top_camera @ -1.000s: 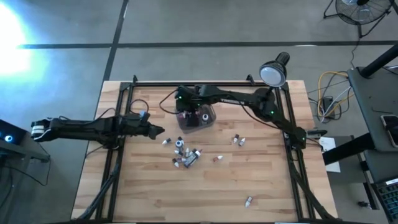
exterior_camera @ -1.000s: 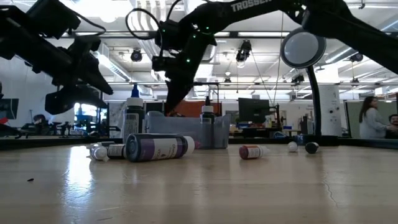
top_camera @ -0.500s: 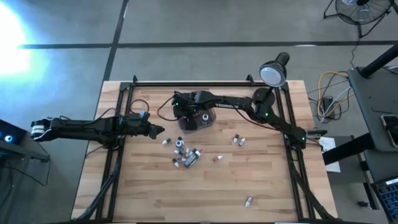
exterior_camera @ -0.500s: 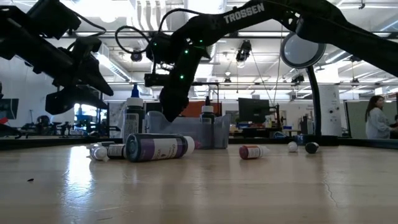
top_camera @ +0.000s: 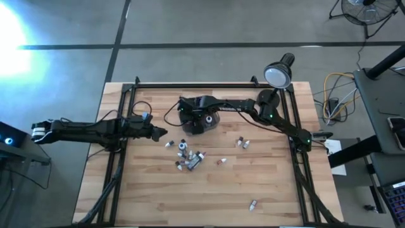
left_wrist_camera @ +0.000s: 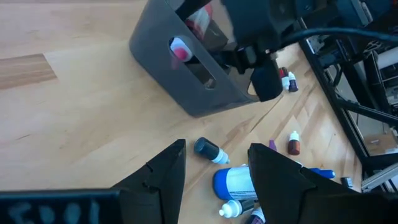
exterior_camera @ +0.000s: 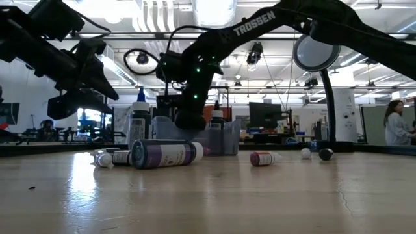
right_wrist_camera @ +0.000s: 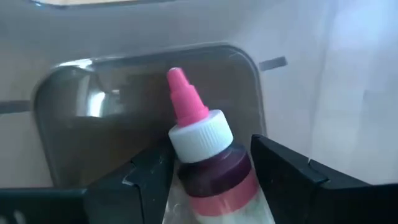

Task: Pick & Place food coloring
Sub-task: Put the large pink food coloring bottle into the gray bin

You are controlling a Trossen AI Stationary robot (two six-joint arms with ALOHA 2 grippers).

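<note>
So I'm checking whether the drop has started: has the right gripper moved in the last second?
Yes. In the low view the right gripper has come down from above the tub to its rim, open around a pink-tipped bottle.

wooden table (top_camera: 158,196) carries a grey tub (top_camera: 201,123) and scattered food coloring bottles (top_camera: 190,158)

The desk (top_camera: 266,183) is pale wood in long butt-jointed planks, smooth with a soft sheen that mirrors the room lights in the low view. The tub (left_wrist_camera: 186,74) near its back edge looks like grey translucent plastic, matt outside and cloudy within. The bottle (right_wrist_camera: 208,168) between the right hand's (right_wrist_camera: 211,180) matt black fingers (right_wrist_camera: 280,171) has a glossy see-through body, a ribbed white plastic collar and a smooth pink tip. A lying bottle (exterior_camera: 166,155) carries a shiny paper-like label. The left hand (left_wrist_camera: 214,171) looks like dull black plastic.
</note>
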